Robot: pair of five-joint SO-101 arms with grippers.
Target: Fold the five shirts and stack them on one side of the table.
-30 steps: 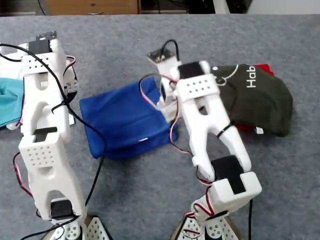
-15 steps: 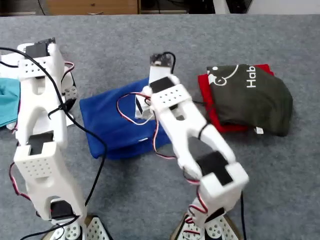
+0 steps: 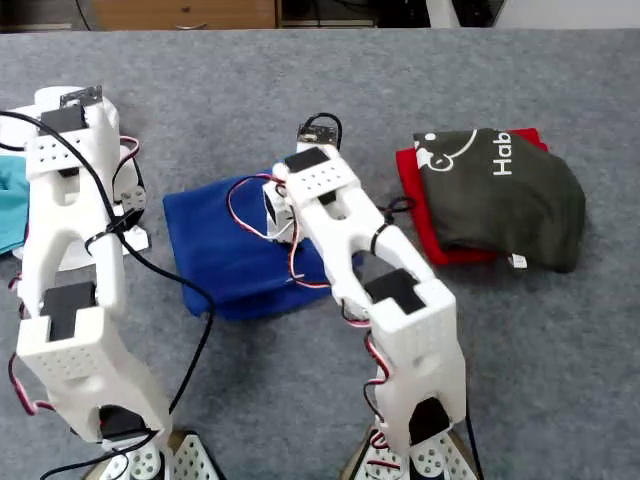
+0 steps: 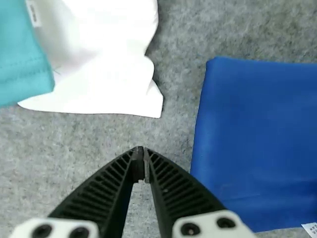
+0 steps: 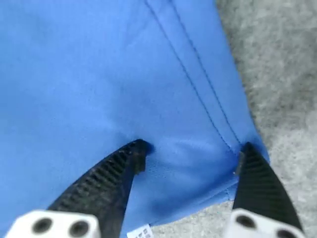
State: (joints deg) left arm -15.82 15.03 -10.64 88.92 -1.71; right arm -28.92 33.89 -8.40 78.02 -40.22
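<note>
The right gripper (image 5: pixel 193 148) has come down left of the dark shirt (image 3: pixel 500 200) and now sits, jaws wide, on the folded blue shirt (image 3: pixel 225 255) lying between the arms, so blue looks next for that pile. The left gripper (image 4: pixel 140 157) hangs pinched shut and empty beside it.

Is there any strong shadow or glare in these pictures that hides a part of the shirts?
High view: even light, no glare, only soft shadows on the table. Left wrist view: the white shirt is very bright, so its folds show only faintly. Right wrist view: the open right hand casts slight shadows on the blue shirt at its fingertips; nothing is hidden.
</note>
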